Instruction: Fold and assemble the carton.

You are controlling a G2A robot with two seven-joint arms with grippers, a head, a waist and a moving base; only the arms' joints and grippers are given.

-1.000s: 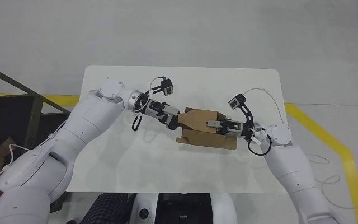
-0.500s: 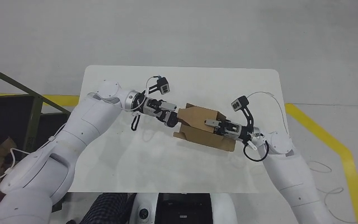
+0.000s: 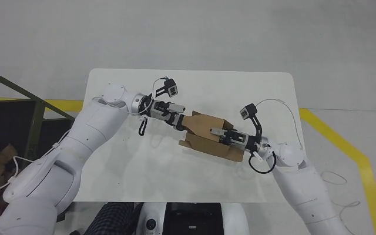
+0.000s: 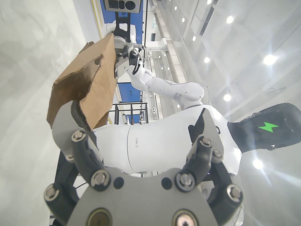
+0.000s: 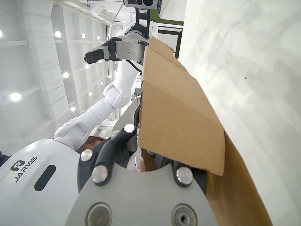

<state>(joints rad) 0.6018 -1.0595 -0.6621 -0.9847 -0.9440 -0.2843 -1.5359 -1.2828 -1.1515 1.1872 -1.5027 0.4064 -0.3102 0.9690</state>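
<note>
The brown carton [image 3: 207, 136] is held partly folded in the air above the middle of the white table [image 3: 117, 170], slanting down toward the right. My right gripper [image 3: 225, 134] is shut on the carton's upper wall at its right end. That wall [image 5: 176, 118] stands between the right gripper's fingers [image 5: 131, 118], one of them hidden behind it. My left gripper [image 3: 183, 120] is at the carton's left end, open wide. In the left wrist view one of its fingertips [image 4: 75, 116] touches a torn flap edge of the carton [image 4: 82, 88], and the right gripper [image 4: 120, 65] clamps the far end.
A dark green frame [image 3: 23, 103] stands off the table's left side. Yellow floor tape [image 3: 341, 141] runs past the right side. Bare table surface lies in front of and behind the carton.
The carton has shifted a little left and turned, its left end now higher. My right gripper moved left with it. My left gripper rose slightly at the carton's left end.
</note>
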